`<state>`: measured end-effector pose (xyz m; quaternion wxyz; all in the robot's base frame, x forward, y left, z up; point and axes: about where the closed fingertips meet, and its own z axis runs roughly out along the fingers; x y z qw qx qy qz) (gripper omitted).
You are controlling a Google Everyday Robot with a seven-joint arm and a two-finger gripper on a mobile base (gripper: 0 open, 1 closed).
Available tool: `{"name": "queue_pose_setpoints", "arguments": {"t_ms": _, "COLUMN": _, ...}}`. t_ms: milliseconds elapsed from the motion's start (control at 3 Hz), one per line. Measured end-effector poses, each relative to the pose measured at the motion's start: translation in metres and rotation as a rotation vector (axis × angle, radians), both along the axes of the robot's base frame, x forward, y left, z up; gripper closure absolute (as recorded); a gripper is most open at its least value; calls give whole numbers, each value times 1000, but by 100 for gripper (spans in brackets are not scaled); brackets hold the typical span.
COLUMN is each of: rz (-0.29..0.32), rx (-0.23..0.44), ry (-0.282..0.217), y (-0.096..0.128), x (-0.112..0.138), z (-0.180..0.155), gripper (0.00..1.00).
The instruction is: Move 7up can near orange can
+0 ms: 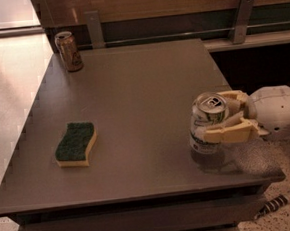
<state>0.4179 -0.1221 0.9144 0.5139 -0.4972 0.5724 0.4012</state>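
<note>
The 7up can (pixel 207 124), white and silver with green markings, is at the table's right front, held slightly above the grey table top (pixel 143 97) with its shadow beneath it. My gripper (pixel 211 116) reaches in from the right, with one cream finger (pixel 226 132) in front of the can and the other behind it, shut on the can. The orange can (pixel 69 52) stands upright at the table's far left corner, far from the gripper.
A green and yellow sponge (pixel 76 144) lies on the table's left front part. A wooden wall with metal brackets (pixel 94 28) runs behind the table. The table's right edge is just under the gripper's white wrist (pixel 277 112).
</note>
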Motion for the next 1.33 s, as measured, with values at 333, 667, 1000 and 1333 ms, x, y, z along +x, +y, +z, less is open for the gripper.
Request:
{"name": "queue_pose_setpoints", "arguments": {"t_ms": 333, "rz": 16, "rx": -59, "ry": 28, "y": 9, "x": 58, "z": 51, "gripper": 100}}
{"name": "queue_pose_setpoints", "arguments": {"t_ms": 667, "rz": -3, "rx": -52, "ry": 32, "y": 37, "x": 125, "z": 87, "gripper": 100}}
{"name": "queue_pose_setpoints", "arguments": {"t_ms": 1000, "rz": -40, "rx": 10, "ry": 32, "y": 73, "x": 191, "z": 101, "gripper": 100}}
{"name": "queue_pose_setpoints", "arguments": {"t_ms": 1333, "rz": -88, "rx": 46, "ry": -8, "y": 116, "x": 234, "z": 106, "gripper": 100}}
